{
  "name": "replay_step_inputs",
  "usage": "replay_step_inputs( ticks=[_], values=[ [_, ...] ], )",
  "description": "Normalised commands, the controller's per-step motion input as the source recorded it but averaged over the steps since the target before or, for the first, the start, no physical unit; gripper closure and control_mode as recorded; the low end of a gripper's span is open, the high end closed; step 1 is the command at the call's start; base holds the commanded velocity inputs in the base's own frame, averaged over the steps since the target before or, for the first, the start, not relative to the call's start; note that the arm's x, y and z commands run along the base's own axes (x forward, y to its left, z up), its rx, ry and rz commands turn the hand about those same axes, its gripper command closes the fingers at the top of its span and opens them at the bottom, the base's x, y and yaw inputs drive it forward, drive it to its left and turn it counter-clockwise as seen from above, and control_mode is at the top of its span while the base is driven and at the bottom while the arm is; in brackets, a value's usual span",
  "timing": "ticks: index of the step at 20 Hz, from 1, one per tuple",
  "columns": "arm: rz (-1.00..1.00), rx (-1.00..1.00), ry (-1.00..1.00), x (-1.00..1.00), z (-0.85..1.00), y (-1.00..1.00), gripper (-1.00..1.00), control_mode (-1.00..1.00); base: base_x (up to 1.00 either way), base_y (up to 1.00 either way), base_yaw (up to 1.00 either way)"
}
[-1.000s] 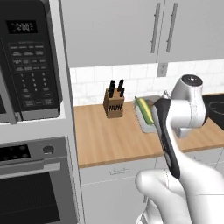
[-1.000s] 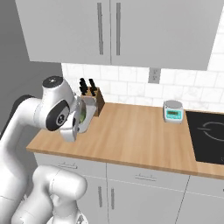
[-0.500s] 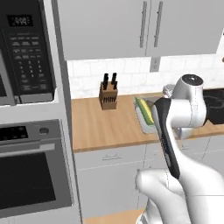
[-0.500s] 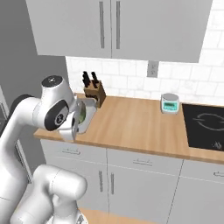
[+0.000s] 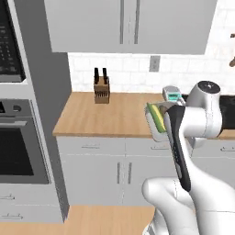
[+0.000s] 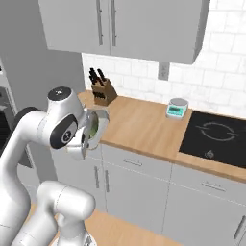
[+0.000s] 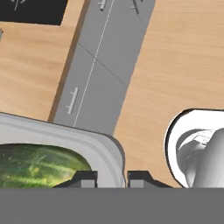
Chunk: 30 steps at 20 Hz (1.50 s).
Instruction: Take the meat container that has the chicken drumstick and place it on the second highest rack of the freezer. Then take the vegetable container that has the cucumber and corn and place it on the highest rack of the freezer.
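Note:
The vegetable container (image 5: 153, 120) is a pale grey tray held tilted on edge in front of my arm, above the counter's front edge. Green cucumber and yellow-green corn (image 5: 159, 114) show inside it. From the other side the same vegetable container (image 6: 97, 129) hangs beside my wrist. In the hand view my gripper (image 7: 110, 177) is shut on the tray's rounded rim (image 7: 94, 141), with the green cucumber (image 7: 39, 166) just inside. The freezer and the meat container are out of view.
A knife block (image 5: 101, 87) stands at the back of the wooden counter (image 5: 110, 114). A small kitchen scale (image 6: 177, 107) sits beside a black cooktop (image 6: 216, 134). A wall oven (image 5: 18, 147) is at the left, with grey upper cabinets (image 5: 124, 23) overhead.
The whole picture has shifted, so the base has driven back from the counter. The counter and cabinets now look farther off. The tray stays held the same way.

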Motion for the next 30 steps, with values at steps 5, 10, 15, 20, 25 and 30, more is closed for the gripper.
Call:
replay_step_inputs(
  ticks=[5, 10, 15, 20, 25, 30],
  values=[
    [0.00, 0.00, 0.00, 0.00, 0.00, 0.00, 1.00, 1.00, -0.07, -0.13, 0.86],
    [0.00, 0.00, 0.00, 0.00, 0.00, 0.00, 1.00, 1.00, -0.13, 0.13, 1.00],
    [0.00, 0.00, 0.00, 0.00, 0.00, 0.00, 1.00, 1.00, 0.08, 0.12, 0.92],
    [0.00, 0.00, 0.00, 0.00, 0.00, 0.00, 1.00, 1.00, 0.63, 0.37, 0.68],
    [0.00, 0.00, 0.00, 0.00, 0.00, 0.00, 1.00, 1.00, 0.96, 0.26, 0.32],
    [0.00, 0.00, 0.00, 0.00, 0.00, 0.00, 1.00, 1.00, 1.00, 0.00, 0.15]
  ],
)
